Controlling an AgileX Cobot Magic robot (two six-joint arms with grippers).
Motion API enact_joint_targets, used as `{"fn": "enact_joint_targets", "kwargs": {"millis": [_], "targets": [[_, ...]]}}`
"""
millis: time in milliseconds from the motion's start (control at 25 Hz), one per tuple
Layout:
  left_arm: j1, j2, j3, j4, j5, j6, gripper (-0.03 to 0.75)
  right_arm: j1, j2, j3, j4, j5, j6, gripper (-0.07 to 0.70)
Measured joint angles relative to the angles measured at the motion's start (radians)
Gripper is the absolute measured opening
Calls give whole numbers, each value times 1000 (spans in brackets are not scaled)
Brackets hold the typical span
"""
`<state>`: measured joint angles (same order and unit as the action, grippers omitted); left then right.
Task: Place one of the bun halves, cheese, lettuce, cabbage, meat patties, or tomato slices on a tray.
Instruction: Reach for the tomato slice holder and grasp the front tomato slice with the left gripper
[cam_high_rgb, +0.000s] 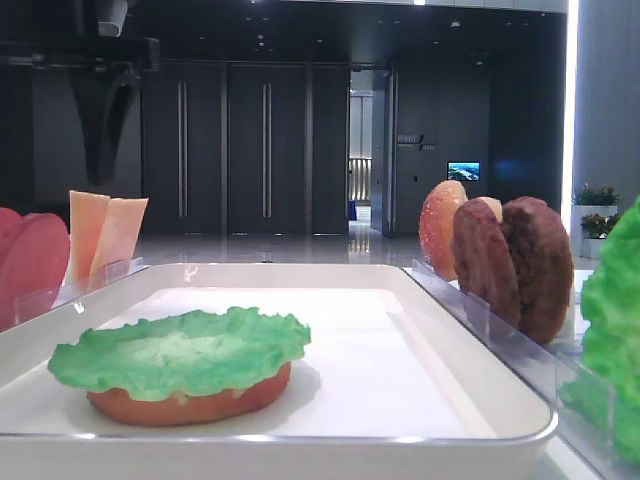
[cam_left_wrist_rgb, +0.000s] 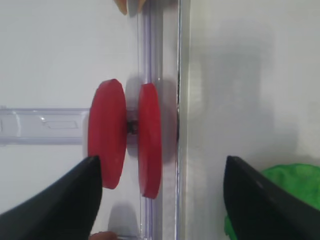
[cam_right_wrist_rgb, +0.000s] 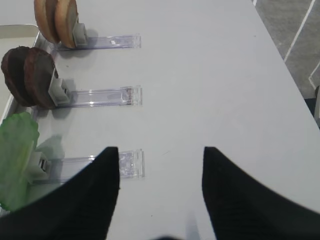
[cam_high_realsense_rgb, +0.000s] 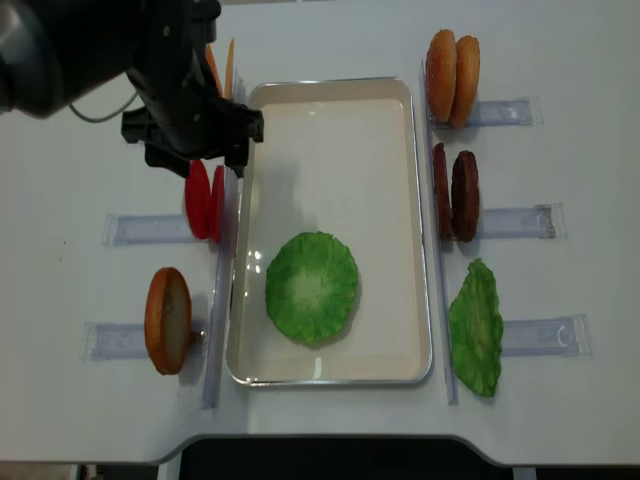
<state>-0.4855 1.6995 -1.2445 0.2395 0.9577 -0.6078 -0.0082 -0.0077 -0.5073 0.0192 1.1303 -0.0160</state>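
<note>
Tabletop (cam_high_realsense_rgb: 330, 40) white, dark room behind.

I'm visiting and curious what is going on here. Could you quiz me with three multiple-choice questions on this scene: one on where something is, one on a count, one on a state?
1. Where is the lettuce in the tray lying?
A. on a bun half
B. on a patty
C. on a cheese slice

2. How many tomato slices stand in the rack?
A. one
B. two
C. four

3. The left end effector is:
A. shut on a tomato slice
B. open
C. holding lettuce

Answers:
1 A: the low front view shows an orange-brown bun half under the leaf.
2 B: two red discs stand side by side.
3 B: the left wrist view shows its fingers spread wide, gripping nothing.
</note>
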Motion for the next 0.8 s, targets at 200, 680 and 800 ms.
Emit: {"fn": "enact_joint_targets", "kwargs": {"millis": [200,680,800], "targets": [[-3,20,0,-3,-7,0,576,0,0,0,0,0,0,362],[-3,50,0,8,-8,-2,541,0,-1,0,0,0,0,362],[-3,71,0,9,-16,-2,538,0,-1,0,0,0,0,362]]}}
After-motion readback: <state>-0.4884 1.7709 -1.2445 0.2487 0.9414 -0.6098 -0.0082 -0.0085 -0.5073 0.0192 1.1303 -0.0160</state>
